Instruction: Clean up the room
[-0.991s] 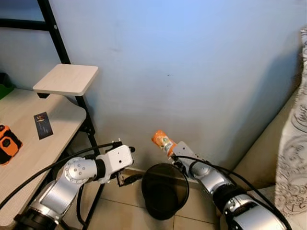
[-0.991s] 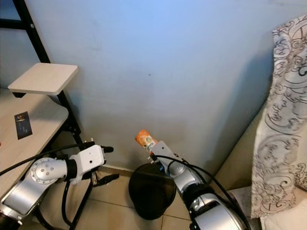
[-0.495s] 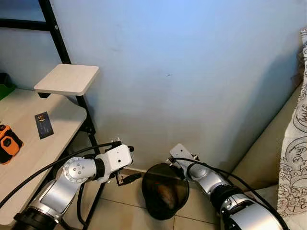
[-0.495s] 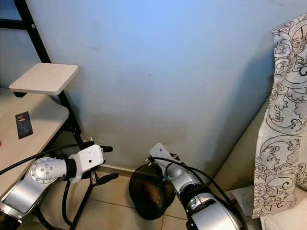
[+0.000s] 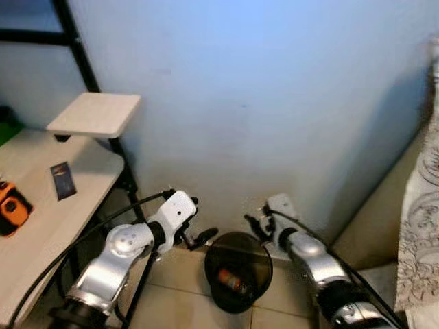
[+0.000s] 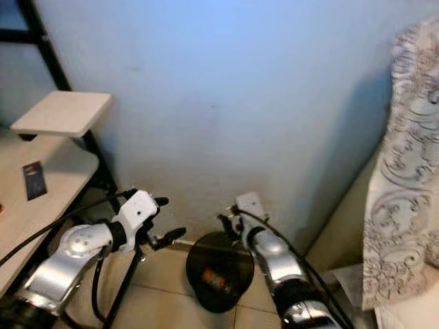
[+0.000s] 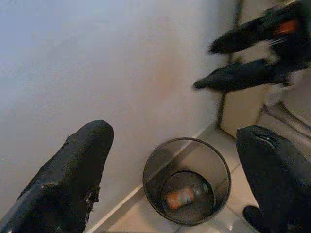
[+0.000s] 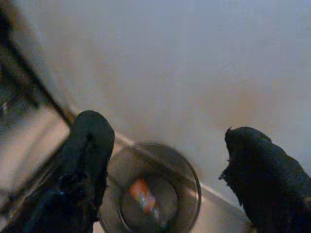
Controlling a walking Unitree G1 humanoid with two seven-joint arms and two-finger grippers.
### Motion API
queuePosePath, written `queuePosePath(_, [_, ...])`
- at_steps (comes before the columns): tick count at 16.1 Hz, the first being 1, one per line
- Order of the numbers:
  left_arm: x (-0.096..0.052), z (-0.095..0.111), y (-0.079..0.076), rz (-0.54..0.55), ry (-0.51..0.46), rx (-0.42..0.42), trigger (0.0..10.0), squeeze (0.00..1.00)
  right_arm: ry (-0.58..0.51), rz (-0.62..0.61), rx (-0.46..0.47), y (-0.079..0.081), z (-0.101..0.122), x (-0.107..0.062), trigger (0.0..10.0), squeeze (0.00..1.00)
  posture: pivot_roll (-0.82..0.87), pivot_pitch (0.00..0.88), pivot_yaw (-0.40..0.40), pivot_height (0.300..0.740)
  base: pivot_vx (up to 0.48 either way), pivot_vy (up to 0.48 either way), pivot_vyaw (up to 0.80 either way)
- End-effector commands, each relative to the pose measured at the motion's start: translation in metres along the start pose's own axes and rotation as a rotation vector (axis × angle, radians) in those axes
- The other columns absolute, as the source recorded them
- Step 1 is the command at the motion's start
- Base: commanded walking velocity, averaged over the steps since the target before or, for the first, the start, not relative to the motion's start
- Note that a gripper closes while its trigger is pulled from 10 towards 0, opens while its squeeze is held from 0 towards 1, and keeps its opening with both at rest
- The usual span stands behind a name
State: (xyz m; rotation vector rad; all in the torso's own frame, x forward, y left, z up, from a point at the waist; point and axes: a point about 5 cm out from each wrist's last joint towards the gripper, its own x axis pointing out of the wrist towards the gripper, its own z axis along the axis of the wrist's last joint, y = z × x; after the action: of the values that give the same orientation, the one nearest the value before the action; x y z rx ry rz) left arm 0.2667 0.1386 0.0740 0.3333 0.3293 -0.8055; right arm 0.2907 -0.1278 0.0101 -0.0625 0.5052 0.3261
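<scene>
A black mesh waste bin [image 5: 239, 255] stands on the tiled floor against the blue wall. An orange bottle [image 5: 230, 279] lies on its side at the bottom of the bin, also seen as the bottle [image 7: 183, 196] and the bottle [image 8: 142, 193] in the wrist views. My right gripper [image 7: 219, 62] hangs just above the bin's far rim, open and holding nothing. My left gripper [image 5: 199, 219] is open a little to the left of the bin, above the floor.
A light wooden desk [image 5: 41, 226] with a raised shelf [image 5: 95, 113] and a black frame [image 5: 82, 62] stands at the left. It carries an orange device [image 5: 10, 205] and a dark card [image 5: 62, 181]. A patterned curtain [image 6: 405, 171] hangs at the right.
A second ago my right gripper held the orange bottle over the bin. It let go, the bottle dropped to the bin's bottom, and the gripper drew up and back. The left gripper edged toward the bin.
</scene>
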Motion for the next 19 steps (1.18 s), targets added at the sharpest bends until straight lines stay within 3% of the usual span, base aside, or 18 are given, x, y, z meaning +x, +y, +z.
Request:
queuePosePath(1, [0.001,-0.006,0.023,0.224,0.021,-0.102,10.0,0.0,-0.059,-0.002,0.043,-0.006,0.009,-0.003,10.0,0.0,-0.09,0.0,0.071,0.74,0.0,0.0,-0.8])
queuePosePath(3, [0.0,-0.009,0.03,0.327,0.011,-0.154,10.0,0.0,-0.091,0.001,0.019,-0.008,0.017,-0.002,10.0,0.0,-0.08,0.0,0.057,0.74,0.0,0.0,-0.77])
queuePosePath(4, [-0.001,-0.006,0.032,0.349,-0.016,-0.178,10.0,0.0,-0.143,-0.007,0.077,-0.01,0.028,-0.003,10.0,0.0,-0.07,0.0,0.045,0.74,0.0,0.0,-0.76])
queuePosePath(7, [-0.005,0.011,0.047,0.395,-0.061,-0.112,10.0,0.0,-0.207,0.096,0.085,0.002,0.044,-0.006,10.0,0.0,-0.1,0.0,0.063,0.74,0.0,0.0,-0.77])
queuePosePath(9, [-0.011,0.01,0.045,0.4,-0.054,-0.063,10.0,0.0,-0.213,0.046,0.059,-0.003,0.044,-0.013,10.0,0.0,-0.09,0.0,0.056,0.74,0.0,0.0,-0.78])
queuePosePath(10, [-0.013,0.011,0.044,0.417,-0.063,-0.079,10.0,0.0,-0.22,0.057,0.09,-0.005,0.044,-0.017,10.0,0.0,-0.09,0.0,0.059,0.74,0.0,0.0,-0.76])
queuePosePath(12, [-0.02,0.008,0.031,0.485,-0.097,-0.175,10.0,0.0,-0.259,-0.022,0.174,-0.025,0.043,-0.035,10.0,0.0,-0.05,0.0,0.038,0.74,0.0,0.0,-0.76])
queuePosePath(15, [-0.044,-0.002,0.037,0.611,-0.095,-0.253,10.0,0.0,-0.277,-0.045,0.212,-0.023,0.043,-0.053,10.0,0.0,-0.02,0.0,-0.005,0.74,0.0,0.0,-0.75])
queuePosePath(16, [-0.055,-0.005,0.041,0.637,-0.063,-0.219,10.0,0.0,-0.286,-0.093,0.247,-0.022,0.044,-0.059,10.0,0.0,0.0,0.0,-0.024,0.74,0.0,0.0,-0.74])
queuePosePath(19, [-0.066,0.005,0.038,0.649,-0.084,-0.2,10.0,0.0,-0.297,-0.089,0.243,-0.014,0.041,-0.071,10.0,0.0,0.02,0.0,-0.025,0.74,0.0,0.0,-0.74])
